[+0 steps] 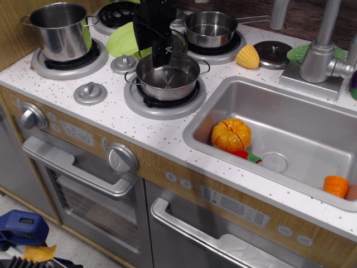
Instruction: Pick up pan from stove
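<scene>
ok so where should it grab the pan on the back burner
By the long handle, coming from above. It sticks out right of the pan, clear of the bowl, while the round rim is wide. The gripper hangs over the front pot.

Glossy metal pan (speckled counter)

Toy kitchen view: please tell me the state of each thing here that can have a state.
Gripper: over the near pot's back rim; open or shut cannot be told.
Near pot: on the front burner, empty, no lid.
Pan: on the back right burner, empty, not held.
Tall pot: on the left burner, uncovered.
Lid: lying flat on the counter beside the faucet.
Sink: no water visible, toy food inside.
Toy pumpkin: in the sink, whole.
</scene>
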Motion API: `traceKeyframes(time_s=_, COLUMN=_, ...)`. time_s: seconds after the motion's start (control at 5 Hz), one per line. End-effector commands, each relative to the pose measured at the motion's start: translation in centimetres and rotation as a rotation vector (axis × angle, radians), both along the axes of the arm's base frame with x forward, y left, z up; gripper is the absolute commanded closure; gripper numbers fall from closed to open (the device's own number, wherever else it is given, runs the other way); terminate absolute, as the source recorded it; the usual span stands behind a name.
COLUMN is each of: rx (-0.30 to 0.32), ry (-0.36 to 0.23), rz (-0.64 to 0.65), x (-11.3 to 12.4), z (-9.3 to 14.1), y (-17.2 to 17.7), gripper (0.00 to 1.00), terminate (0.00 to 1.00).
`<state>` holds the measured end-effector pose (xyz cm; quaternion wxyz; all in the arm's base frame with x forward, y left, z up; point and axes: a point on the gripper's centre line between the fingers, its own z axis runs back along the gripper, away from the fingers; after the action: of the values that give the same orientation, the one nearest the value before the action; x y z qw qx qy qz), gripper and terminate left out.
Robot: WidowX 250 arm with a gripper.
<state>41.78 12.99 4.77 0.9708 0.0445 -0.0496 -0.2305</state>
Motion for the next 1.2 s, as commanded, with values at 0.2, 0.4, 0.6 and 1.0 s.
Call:
traceKeyframes(time_s=0.2, rx=-0.001, ry=0.011, rz=0.01, x=0.1, z=-0.2, y=0.1, gripper=1.0, terminate=0.0)
traceKeyframes(time_s=0.4, rx=0.008, ry=0.009, rz=0.008, x=0.2, z=0.0, y=0.2, gripper=1.0, terminate=0.0)
traceKeyframes(time_s=0.6, rx=0.021, ry=0.001, rz=0.008, x=0.3, z=0.4, y=0.2, gripper=1.0, terminate=0.0)
traceKeyframes(time_s=1.0, rx=0.064, ry=-0.02, rz=0.007, x=0.4, z=2.5, y=0.1, gripper=1.0, terminate=0.0)
